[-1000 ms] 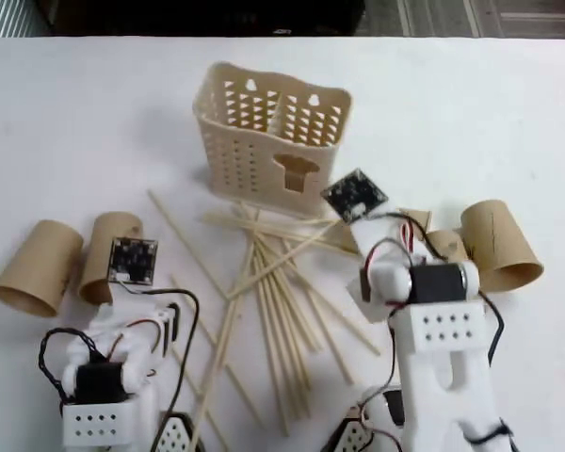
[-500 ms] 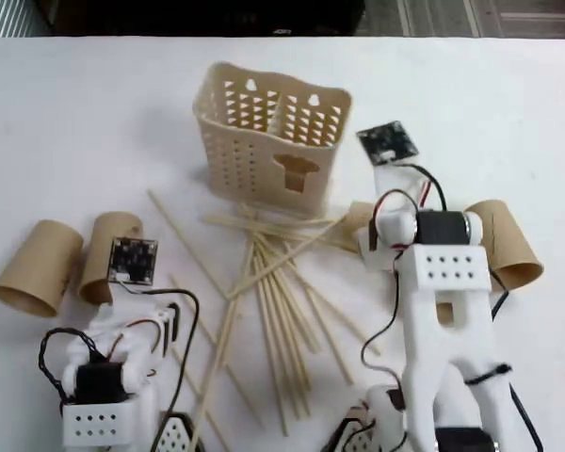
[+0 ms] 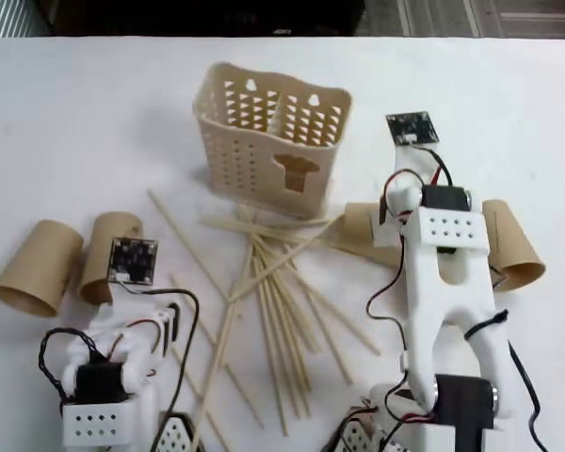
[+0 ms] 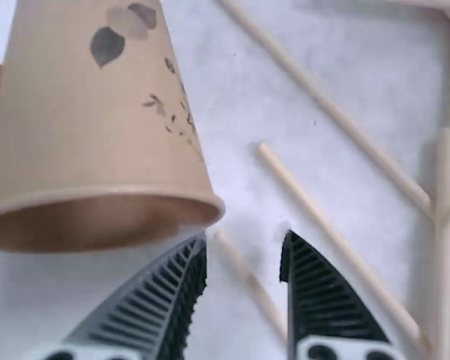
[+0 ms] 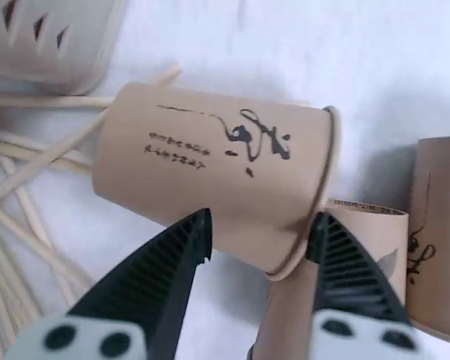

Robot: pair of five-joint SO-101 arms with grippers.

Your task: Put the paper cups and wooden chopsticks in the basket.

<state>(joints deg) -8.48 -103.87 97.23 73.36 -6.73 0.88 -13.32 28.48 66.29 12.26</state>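
A cream slotted basket (image 3: 268, 141) stands at the back of the white table. In front of it lie several wooden chopsticks (image 3: 273, 282) in a loose fan. Two brown paper cups (image 3: 38, 268) (image 3: 108, 254) lie on their sides at the left. My left gripper (image 4: 240, 255) is open just beside the rim of one cup (image 4: 90, 127), with a chopstick (image 4: 247, 281) between its fingers. My right gripper (image 5: 262, 225) is open, straddling the rim end of a printed cup (image 5: 217, 169) lying on its side. That cup (image 3: 358, 221) lies right of the basket.
Two more cups lie by the right arm, one (image 5: 367, 225) tucked under the printed cup and one (image 3: 513, 245) farther right. The basket's corner (image 5: 52, 37) is close to the right gripper. Chopsticks (image 5: 22, 217) run under the printed cup's base end.
The right arm has stretched away from the table's front edge, its wrist camera moving toward the far side past the basket's right corner. The left arm has not moved.
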